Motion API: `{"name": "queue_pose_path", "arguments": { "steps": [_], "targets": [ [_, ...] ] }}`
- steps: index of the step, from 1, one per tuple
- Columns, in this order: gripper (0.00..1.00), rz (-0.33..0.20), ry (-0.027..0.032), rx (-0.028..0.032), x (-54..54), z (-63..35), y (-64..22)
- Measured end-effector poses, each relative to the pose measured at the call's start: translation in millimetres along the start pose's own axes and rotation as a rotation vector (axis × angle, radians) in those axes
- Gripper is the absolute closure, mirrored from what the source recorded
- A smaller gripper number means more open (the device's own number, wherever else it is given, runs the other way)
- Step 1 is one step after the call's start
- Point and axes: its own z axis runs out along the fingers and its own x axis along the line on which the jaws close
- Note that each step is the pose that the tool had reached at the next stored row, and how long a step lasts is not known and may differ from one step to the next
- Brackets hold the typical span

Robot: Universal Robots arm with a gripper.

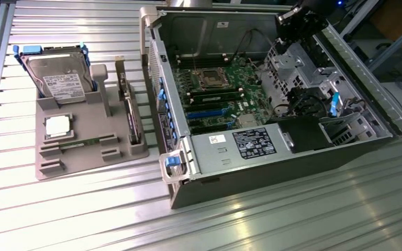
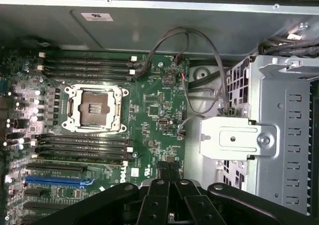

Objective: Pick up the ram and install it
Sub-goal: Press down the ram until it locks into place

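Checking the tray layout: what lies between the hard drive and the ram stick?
The square silver CPU chip lies between the hard drive and the ram on the grey tray, seen in the exterior view.

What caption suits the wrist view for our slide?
Shut gripper above the open computer's motherboard, empty CPU socket between the memory slots.

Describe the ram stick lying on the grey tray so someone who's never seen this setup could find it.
Find the grey tray on the exterior view's left of the open computer case. Just nearer the camera than the square silver CPU chip lies the ram. It is the only long, thin green strip there, standing on its long edge.
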Motion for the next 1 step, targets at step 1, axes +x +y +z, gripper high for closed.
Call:
{"name": "queue_pose_path", "arguments": {
  "steps": [1],
  "targets": [
    [0.89,0.000,0.0000,0.0000,0.0,0.0,0.0]
  ]
}}
